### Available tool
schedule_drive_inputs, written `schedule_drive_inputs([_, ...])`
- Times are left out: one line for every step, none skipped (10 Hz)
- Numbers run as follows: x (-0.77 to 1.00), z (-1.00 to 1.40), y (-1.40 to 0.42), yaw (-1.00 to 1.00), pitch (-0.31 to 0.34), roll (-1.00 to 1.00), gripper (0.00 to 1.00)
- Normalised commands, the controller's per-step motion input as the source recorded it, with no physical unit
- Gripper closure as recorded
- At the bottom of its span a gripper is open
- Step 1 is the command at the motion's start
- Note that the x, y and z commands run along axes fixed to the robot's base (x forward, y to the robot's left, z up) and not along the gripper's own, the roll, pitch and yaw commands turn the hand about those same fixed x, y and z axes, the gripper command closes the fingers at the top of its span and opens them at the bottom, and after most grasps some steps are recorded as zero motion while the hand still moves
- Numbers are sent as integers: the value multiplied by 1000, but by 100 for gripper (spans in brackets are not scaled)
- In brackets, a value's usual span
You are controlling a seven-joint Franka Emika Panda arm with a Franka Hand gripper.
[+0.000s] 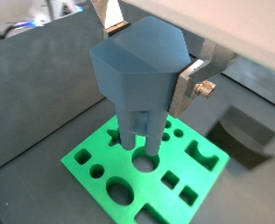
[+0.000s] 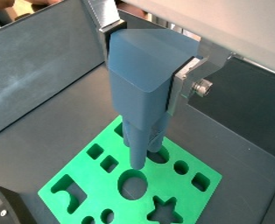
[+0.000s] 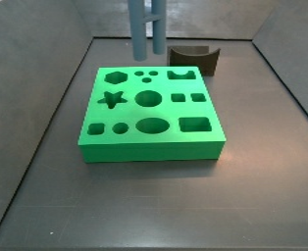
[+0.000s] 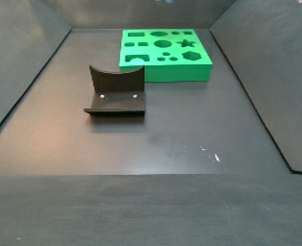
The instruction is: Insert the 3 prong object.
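Note:
The 3 prong object (image 1: 134, 74) is a tall pale blue-grey piece with narrow parallel bars at its lower end. My gripper (image 1: 146, 54) is shut on its thick upper part; one silver finger (image 1: 189, 77) presses its side. It shows the same way in both wrist views (image 2: 146, 83), gripper (image 2: 148, 57). The piece hangs upright over the green board (image 1: 151, 203) with shaped holes, its tips a little above the board near the round holes. In a side view the bars (image 3: 146, 29) hang above the board's far edge (image 3: 154, 145); the gripper is out of that view.
A dark brown fixture with a curved notch (image 3: 193, 59) stands just beyond the board's far right corner. It also shows in a side view (image 4: 115, 94), apart from the board (image 4: 166, 73). Dark walls enclose the floor on the sides.

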Motion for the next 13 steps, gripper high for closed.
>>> schedule_drive_inputs([-20, -509, 331, 863, -16, 0, 100])
schedule_drive_inputs([-46, -571, 329, 874, -44, 0, 100])
schedule_drive_inputs([-63, -663, 334, 906, -84, 0, 100])
schedule_drive_inputs([0, -717, 480, 737, -130, -13, 100])
schedule_drive_inputs([0, -671, 726, 446, -103, -6, 100])
schedule_drive_inputs([17, -649, 763, 366, -89, 0, 100])
schedule_drive_inputs([63, -583, 774, 329, -60, 0, 100])
schedule_drive_inputs([171, -426, 663, 326, -46, -49, 100])
schedule_drive_inputs([137, -300, 237, 306, -13, -13, 100])
schedule_drive_inputs([97, -263, 40, 349, -20, 0, 100])
schedule_drive_inputs([0, -251, 60, 254, -50, -39, 100])
schedule_drive_inputs([20, -246, 371, 520, -51, -33, 100])
schedule_drive_inputs([0, -257, 406, 669, -66, -11, 100])
